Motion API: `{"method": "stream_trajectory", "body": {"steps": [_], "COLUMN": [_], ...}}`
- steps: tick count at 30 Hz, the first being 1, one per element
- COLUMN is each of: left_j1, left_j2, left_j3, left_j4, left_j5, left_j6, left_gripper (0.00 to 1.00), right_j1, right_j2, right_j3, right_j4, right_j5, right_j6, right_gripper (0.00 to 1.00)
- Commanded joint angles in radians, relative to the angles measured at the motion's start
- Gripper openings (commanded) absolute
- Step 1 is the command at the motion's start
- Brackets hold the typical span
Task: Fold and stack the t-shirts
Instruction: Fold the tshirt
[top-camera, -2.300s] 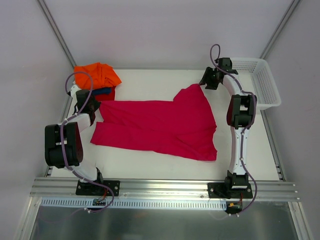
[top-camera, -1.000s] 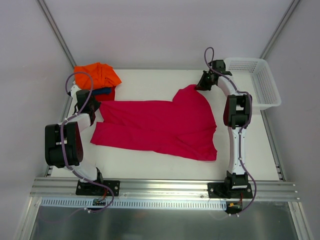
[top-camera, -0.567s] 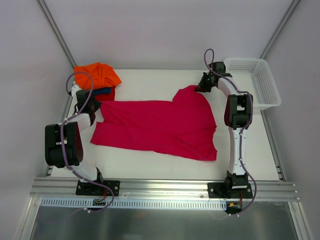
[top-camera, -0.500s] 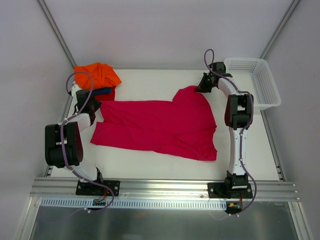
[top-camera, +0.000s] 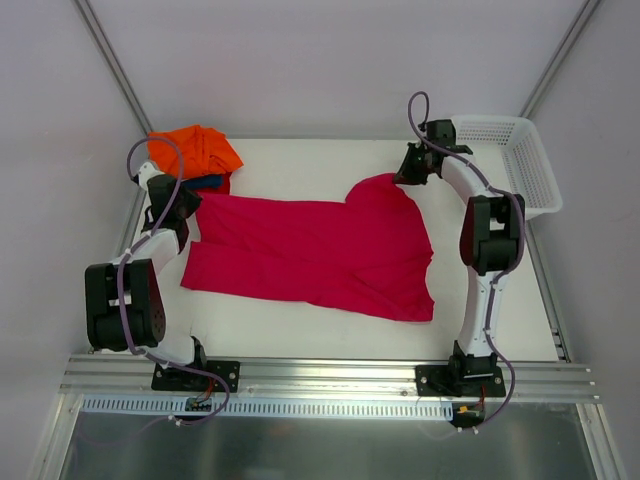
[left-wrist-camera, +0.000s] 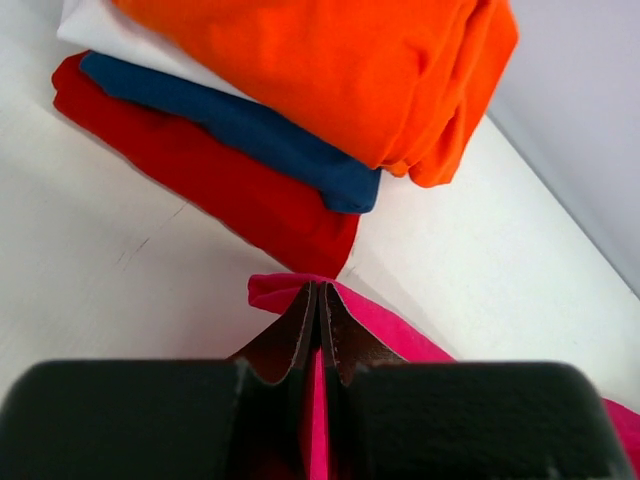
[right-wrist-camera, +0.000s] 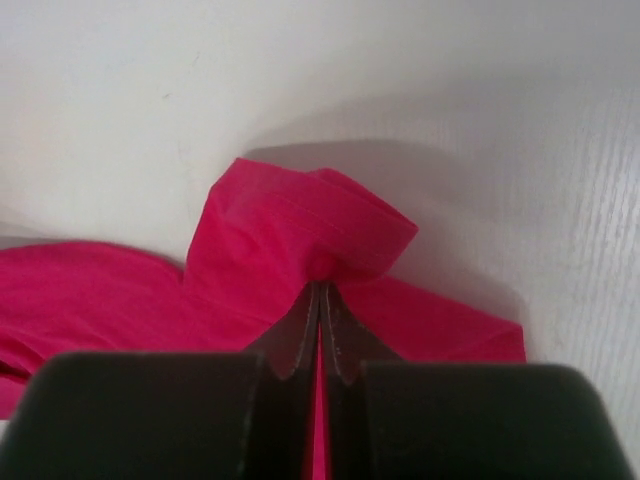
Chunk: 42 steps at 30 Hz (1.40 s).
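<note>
A large magenta-pink t-shirt (top-camera: 310, 250) lies spread across the table. My left gripper (top-camera: 188, 203) is shut on its far left corner, and in the left wrist view pink cloth (left-wrist-camera: 400, 335) is pinched between the closed jaws of that gripper (left-wrist-camera: 318, 292). My right gripper (top-camera: 405, 178) is shut on the shirt's far right corner. The right wrist view shows a bunched pink fold (right-wrist-camera: 300, 230) at its closed tips (right-wrist-camera: 320, 288). Just beyond the left gripper sits a stack of folded t-shirts: orange (left-wrist-camera: 330, 70) on top, dark blue (left-wrist-camera: 250, 125) under it, red (left-wrist-camera: 220, 185) lowest.
A white mesh basket (top-camera: 548, 180) stands at the far right corner, close behind the right arm. The folded stack (top-camera: 195, 150) fills the far left corner. Grey walls with metal rails close in the table on both sides.
The left gripper stays shut on the pink shirt, and the right gripper has closed on it. The left wrist has drawn its corner slightly farther back, towards the stack. The right arm's elbow has swung right, its gripper staying at the far corner.
</note>
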Motion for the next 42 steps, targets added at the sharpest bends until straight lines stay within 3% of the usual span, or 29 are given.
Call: {"method": "stream_trajectory", "body": {"steps": [1,14,28,42], "left_j1": [-0.011,-0.012,-0.014,-0.012], "left_j2": [-0.062,-0.236,-0.473,-0.656], "left_j3": [0.027,-0.06,-0.183,-0.323], "left_j4": [-0.003,-0.061,-0.169,-0.274], "left_j5": [0.01,-0.003,-0.006,-0.033], "left_j6": [0.029,0.022,0.005,-0.004], "left_gripper": [0.0,0.0,0.0,0.0], "right_j1": [0.017,0.046,0.077,0.102], "right_j2": [-0.15,-0.418,-0.818,-1.16], "right_j3": [-0.052,-0.325,-0.644,-0.88], "right_j4": [0.03,0.077,0.1,0.022], "right_j5": [0.032,0.06,0.098,0.16], "right_j6": [-0.034,-0.048,-0.051,-0.011], "right_gripper": [0.0,0.0,0.0,0.0]}}
